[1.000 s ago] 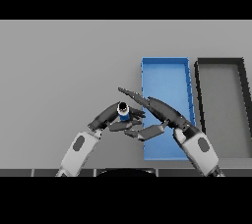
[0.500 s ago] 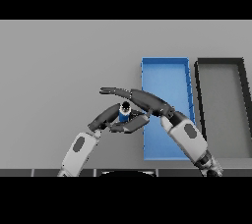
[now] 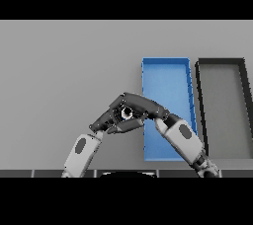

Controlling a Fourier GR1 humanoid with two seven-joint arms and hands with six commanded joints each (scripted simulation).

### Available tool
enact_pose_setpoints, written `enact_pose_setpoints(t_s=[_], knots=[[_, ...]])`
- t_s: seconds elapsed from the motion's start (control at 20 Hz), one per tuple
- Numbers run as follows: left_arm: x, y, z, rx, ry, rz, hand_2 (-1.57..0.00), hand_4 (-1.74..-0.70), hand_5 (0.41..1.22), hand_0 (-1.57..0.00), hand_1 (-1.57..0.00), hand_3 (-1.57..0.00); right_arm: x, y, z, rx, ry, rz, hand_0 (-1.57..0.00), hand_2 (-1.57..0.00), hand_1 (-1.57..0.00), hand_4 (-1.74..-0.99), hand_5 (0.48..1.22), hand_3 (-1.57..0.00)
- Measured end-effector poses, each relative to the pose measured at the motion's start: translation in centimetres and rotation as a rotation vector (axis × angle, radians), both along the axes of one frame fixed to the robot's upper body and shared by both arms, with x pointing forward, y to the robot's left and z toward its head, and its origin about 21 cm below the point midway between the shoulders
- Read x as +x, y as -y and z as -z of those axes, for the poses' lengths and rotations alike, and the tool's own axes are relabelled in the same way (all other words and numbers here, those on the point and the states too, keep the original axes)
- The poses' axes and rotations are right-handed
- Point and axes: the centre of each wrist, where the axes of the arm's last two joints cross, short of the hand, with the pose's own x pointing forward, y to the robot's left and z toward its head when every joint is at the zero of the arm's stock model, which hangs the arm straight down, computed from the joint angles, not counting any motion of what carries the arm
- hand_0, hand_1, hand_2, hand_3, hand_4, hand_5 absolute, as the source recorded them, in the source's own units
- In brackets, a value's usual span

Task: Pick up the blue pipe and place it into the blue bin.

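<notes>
The blue pipe is almost hidden between my two hands; only its pale round end with a dark hole shows. My left hand comes in from the lower left, its fingers curled against the pipe. From the lower right, my right hand reaches over it, fingers wrapped across the top and thumb underneath. Both hands meet just left of the blue bin's left wall, above the table. The bin is an open rectangular tray with nothing in it.
A black bin of the same shape stands right beside the blue one, on its right. My right forearm lies across the blue bin's near end. Bare grey table stretches to the left and back.
My right hand has moved left and closed over the pipe, covering its blue body. The pipe has stayed about where it was; the left hand stays on the pipe.
</notes>
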Motion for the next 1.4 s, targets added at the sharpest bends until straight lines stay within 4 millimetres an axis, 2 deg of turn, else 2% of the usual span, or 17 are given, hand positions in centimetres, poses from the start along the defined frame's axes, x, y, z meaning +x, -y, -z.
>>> enact_pose_setpoints(t_s=[0.1, 0.2, 0.45, 0.5, 0.55, 0.6, 0.7, 0.85, 0.95, 1.05, 1.15, 1.25, 1.4], knots=[[0.3, 0.2, 0.0, 0.005, -0.002, 0.0, -1.57, -1.72, 1.221, -1.57, -1.57, -1.44, 0.0, -0.3, 0.2, 0.004, 0.032, -0.011, -1.48, -1.48, -1.48, -1.692, 1.071, -1.4], [0.4, 0.2, -0.2, -0.005, 0.01, 0.004, -1.57, -1.73, 1.221, -1.57, -1.57, -1.43, -0.2, -0.3, 0.1, 0.014, 0.053, -0.017, -1.51, -1.51, -1.51, -1.71, 1.125, -1.46], [0.1, -0.3, -0.4, 0.007, 0.042, -0.024, -1.57, -1.72, 1.221, -1.57, -1.57, -1.45, -0.6, -0.9, 0.5, 0.072, 0.047, -0.003, -1.55, -1.55, -1.55, -1.731, 1.19, -1.54], [0.0, -0.5, -0.2, 0.014, 0.074, -0.051, -1.29, -1.6, 1.221, -1.46, -1.34, -1.17, -0.6, -1.0, 0.4, 0.06, 0.045, 0.011, -1.56, -1.56, -1.56, -1.733, 1.196, -1.54], [0.1, -0.6, -0.3, 0.045, 0.082, -0.067, -1.03, -1.47, 1.221, -1.17, -1.07, -0.93, -0.4, -0.8, 0.4, 0.058, 0.053, 0.026, -1.56, -1.56, -1.56, -1.734, 1.201, -1.55], [0.1, -1.0, -0.1, 0.046, 0.094, -0.034, -0.83, -1.37, 1.221, -0.94, -0.86, -0.75, -0.5, -0.7, 0.4, 0.051, 0.056, 0.031, -1.56, -1.56, -1.56, -1.736, 1.205, -1.55], [0.8, -1.5, -0.3, 0.089, 0.097, 0.017, -0.53, -1.21, 1.221, -0.6, -0.55, -0.48, -0.9, -1.2, 0.3, 0.038, 0.036, 0.048, -1.56, -1.56, -1.56, -1.738, 1.211, -1.56], [0.5, -1.3, -0.4, 0.139, 0.087, 0.023, -0.27, -1.05, 0.938, -0.31, -0.28, -0.24, -0.9, -1.3, 0.1, 0.018, 0.037, 0.061, -1.57, -1.57, -1.57, -1.739, 1.216, -1.56], [0.2, -1.2, -0.5, 0.138, 0.067, 0.001, -0.17, -1.0, 0.77, -0.2, -0.18, -0.16, -1.1, -1.4, 0.1, 0.016, 0.048, 0.065, -1.57, -1.57, -1.57, -1.74, 1.218, -1.57], [0.6, -1.1, -0.7, 0.141, 0.044, -0.007, -0.11, -0.97, 0.647, -0.12, -0.11, -0.1, -0.9, -1.3, 0.1, 0.011, 0.063, 0.079, -1.57, -1.57, -1.57, -1.74, 1.219, -1.57], [0.5, -1.1, -0.2, 0.145, -0.006, -0.019, -0.07, -0.97, 0.567, -0.08, -0.07, -0.06, -0.8, -1.4, 0.3, 0.014, 0.054, 0.072, -1.57, -1.57, -1.57, -1.741, 1.22, -1.57], [0.4, -1.2, -0.3, 0.15, 0.015, -0.029, -0.04, -0.95, 0.513, -0.05, -0.05, -0.04, -1.0, -1.2, 0.4, 0.043, 0.032, 0.059, -1.57, -1.57, -1.57, -1.741, 1.22, -1.57], [0.5, -1.7, 0.1, 0.182, 0.011, -0.038, -0.02, -0.92, 0.482, -0.03, -0.02, -0.02, -0.8, -1.3, -0.4, 0.11, -0.025, 0.04, -1.57, -1.57, -1.57, -1.741, 1.221, -1.57]])
